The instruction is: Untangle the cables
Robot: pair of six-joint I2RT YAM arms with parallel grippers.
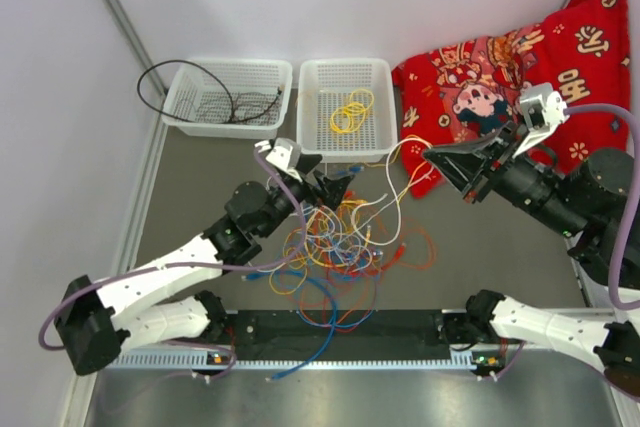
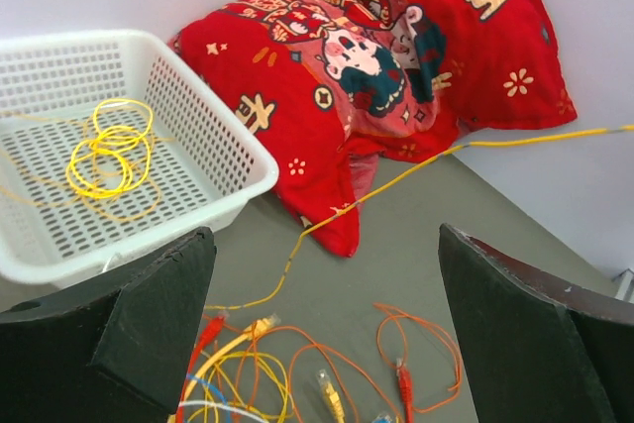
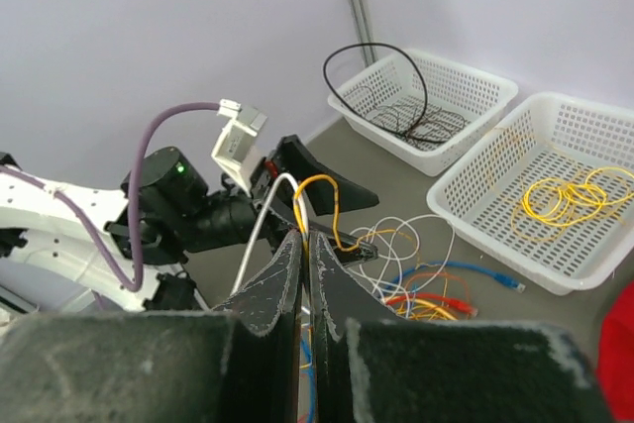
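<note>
The cables (image 1: 335,247) lie in a loose tangle of orange, yellow, blue, white and red loops on the grey table in front of the arm bases. My left gripper (image 1: 325,182) hovers over the tangle's far edge, open and holding nothing. In the left wrist view the left gripper (image 2: 327,329) has its fingers (image 2: 149,324) wide apart above plug ends. My right gripper (image 1: 432,155) is raised to the right and shut on a yellow cable (image 3: 319,181) and a white cable (image 3: 260,230). The yellow cable (image 2: 396,183) hangs slack from there down toward the tangle.
Two white mesh baskets stand at the back. The left basket (image 1: 200,112) holds black cable. The right basket (image 1: 382,97) holds a yellow coil (image 1: 350,110). A red patterned cushion (image 1: 560,57) fills the back right corner. Walls close in on the left and at the back.
</note>
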